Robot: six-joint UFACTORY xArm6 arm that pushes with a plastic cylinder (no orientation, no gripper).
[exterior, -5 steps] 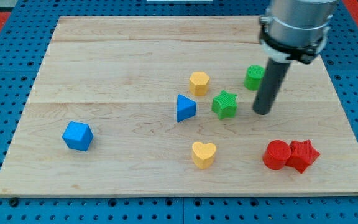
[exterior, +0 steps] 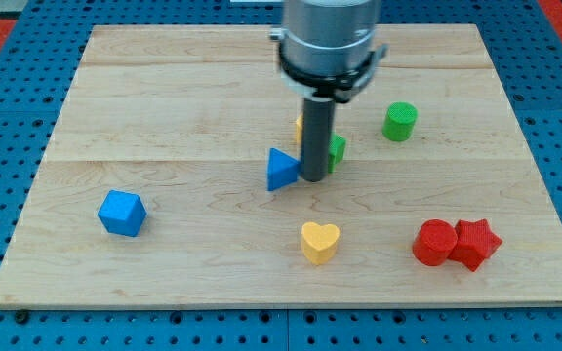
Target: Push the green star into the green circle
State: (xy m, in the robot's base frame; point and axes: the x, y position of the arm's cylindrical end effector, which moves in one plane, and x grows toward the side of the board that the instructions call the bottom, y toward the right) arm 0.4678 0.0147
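Note:
The green star (exterior: 336, 151) sits near the board's middle, mostly hidden behind my rod; only its right edge shows. The green circle (exterior: 399, 121) stands upright to the star's upper right, a clear gap away. My tip (exterior: 313, 178) rests on the board at the star's left side, between it and the blue triangle (exterior: 281, 170), close to both.
A yellow block (exterior: 301, 125) is mostly hidden behind the rod. A yellow heart (exterior: 319, 241) lies below the tip. A red circle (exterior: 434, 243) and red star (exterior: 475, 243) touch at the lower right. A blue block (exterior: 122, 213) lies at the left.
My rod has swung from the star's right side to its left side. The green star has shifted slightly left and up, and the blue triangle has moved a little left.

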